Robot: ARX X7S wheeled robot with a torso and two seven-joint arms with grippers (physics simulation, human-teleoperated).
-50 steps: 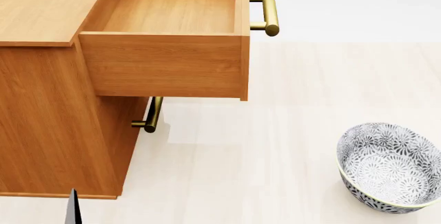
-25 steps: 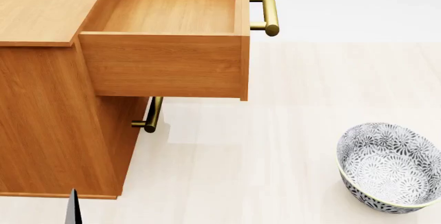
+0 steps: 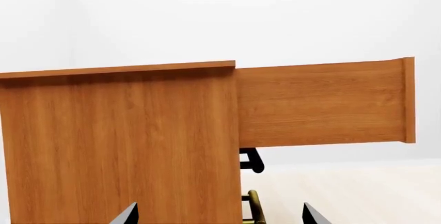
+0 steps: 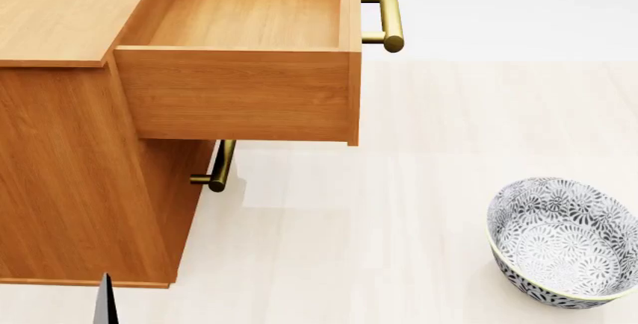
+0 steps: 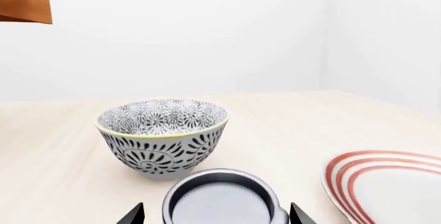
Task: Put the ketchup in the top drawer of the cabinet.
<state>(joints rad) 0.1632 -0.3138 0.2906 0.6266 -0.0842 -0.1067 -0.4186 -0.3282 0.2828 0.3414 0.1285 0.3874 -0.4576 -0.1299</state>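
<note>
The cabinet (image 4: pixel 70 189) stands at the left of the head view. Its top drawer (image 4: pixel 249 92) is pulled out, with a bare inside and a brass handle (image 4: pixel 391 18). The ketchup shows only in the right wrist view, as a round silver top with a dark rim (image 5: pixel 220 206); its label is hidden. My right gripper (image 5: pixel 216 218) is open, its two dark fingertips wide on either side of that top and apart from it. Open as well, my left gripper (image 3: pixel 220 218) faces the cabinet's side (image 3: pixel 117 146), below the pulled-out drawer (image 3: pixel 324 105).
A patterned grey-white bowl (image 4: pixel 563 242) sits on the pale floor at the right, just beyond the can (image 5: pixel 162 131). A white plate with red rings (image 5: pixel 389 188) lies beside the can. The lower drawer's brass handle (image 4: pixel 217 166) sticks out under the top drawer.
</note>
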